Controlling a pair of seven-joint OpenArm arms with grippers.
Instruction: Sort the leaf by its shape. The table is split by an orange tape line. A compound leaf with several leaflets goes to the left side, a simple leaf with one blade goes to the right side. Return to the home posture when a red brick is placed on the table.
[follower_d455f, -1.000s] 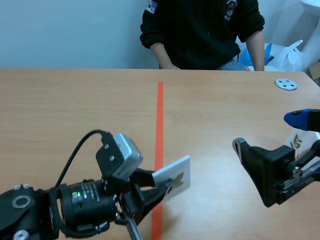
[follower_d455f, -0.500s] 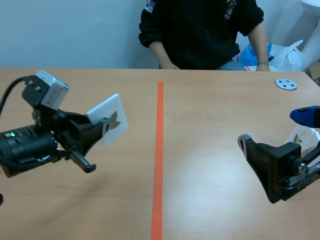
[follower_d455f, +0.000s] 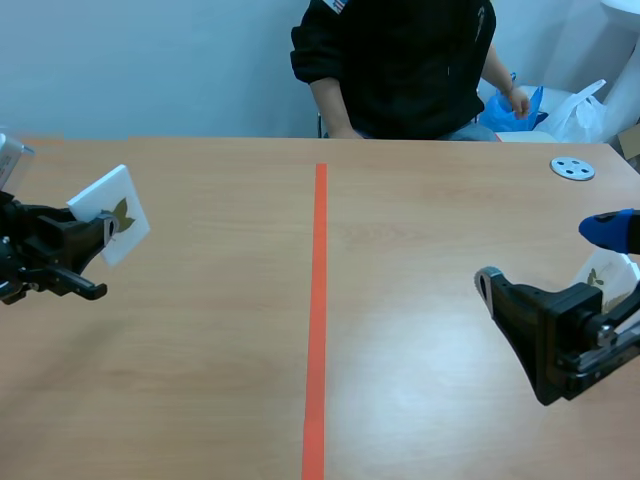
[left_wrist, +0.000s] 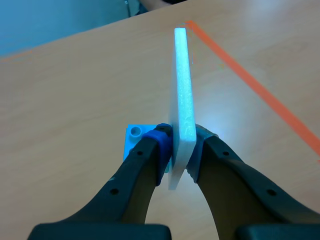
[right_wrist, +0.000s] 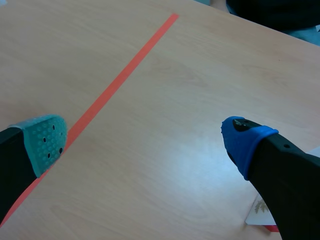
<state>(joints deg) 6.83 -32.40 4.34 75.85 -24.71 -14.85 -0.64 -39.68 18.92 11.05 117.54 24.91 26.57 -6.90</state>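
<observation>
Left gripper (left_wrist: 177, 145) clamps a white foam leaf card (follower_d455f: 112, 213) over the wooden table (follower_d455f: 200, 330). Right gripper (right_wrist: 145, 140) gapes wide. A person (follower_d455f: 400, 60) sits opposite.

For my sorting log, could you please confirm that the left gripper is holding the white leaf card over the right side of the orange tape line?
Not quite. The left gripper is holding the white leaf card over the left side of the orange tape line, not the right, as the scene view shows.
</observation>
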